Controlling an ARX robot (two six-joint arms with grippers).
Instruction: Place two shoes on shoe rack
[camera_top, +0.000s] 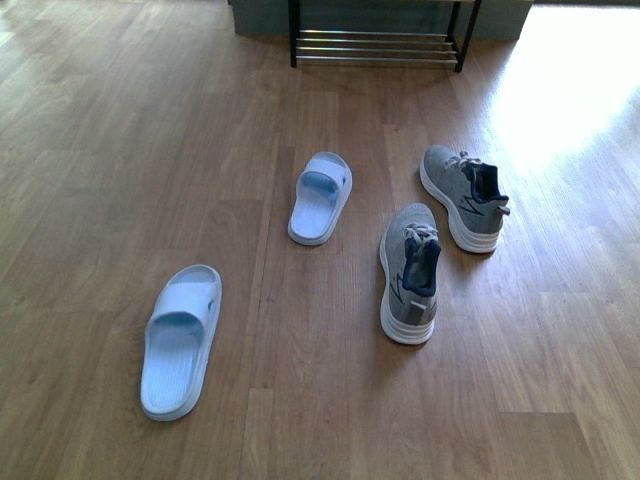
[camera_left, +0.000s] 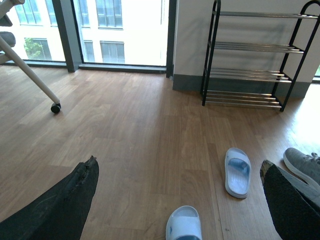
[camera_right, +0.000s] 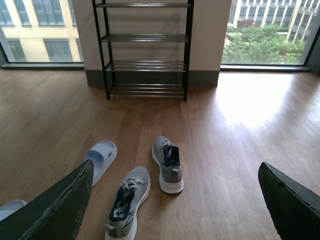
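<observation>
left gripper (camera_left: 178, 162) and right gripper (camera_right: 176, 166) are wide and empty; the sneaker (camera_top: 402, 292) looks light, soft, best pinched at its collar (camera_top: 426, 270).

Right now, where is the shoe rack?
In the front view the shoe rack stands against the far wall, just right of centre, beyond the farther pale blue slide and the farther grey sneaker.

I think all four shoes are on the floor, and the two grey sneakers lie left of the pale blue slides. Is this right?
Not quite: the front view shows the two grey sneakers lying right of the pale blue slides, not left. All four shoes are indeed on the floor.
</observation>
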